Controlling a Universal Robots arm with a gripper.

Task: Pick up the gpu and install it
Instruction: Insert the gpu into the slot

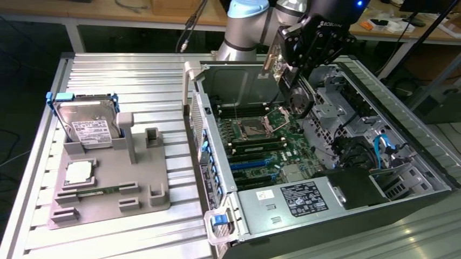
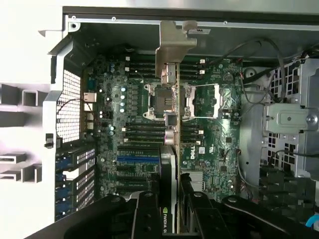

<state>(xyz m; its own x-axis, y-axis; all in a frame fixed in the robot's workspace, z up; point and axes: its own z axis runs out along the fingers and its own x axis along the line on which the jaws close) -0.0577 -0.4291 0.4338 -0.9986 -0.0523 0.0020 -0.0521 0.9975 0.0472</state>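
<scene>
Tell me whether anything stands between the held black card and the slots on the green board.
Nothing visible does. The hand grips the thin black gpu card with its silver metal bracket edge-on above the green motherboard in the open case. The long blue and black slots that show lie bare, no cable across them.

Bright, even light — the table (image 1: 108,70) glares white, the case (image 1: 238,81) interior shadowed.

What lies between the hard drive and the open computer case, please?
In the exterior view, two upright posts of the grey holder stand between the hard drive and the computer case, then a bare strip of ribbed table.
</scene>
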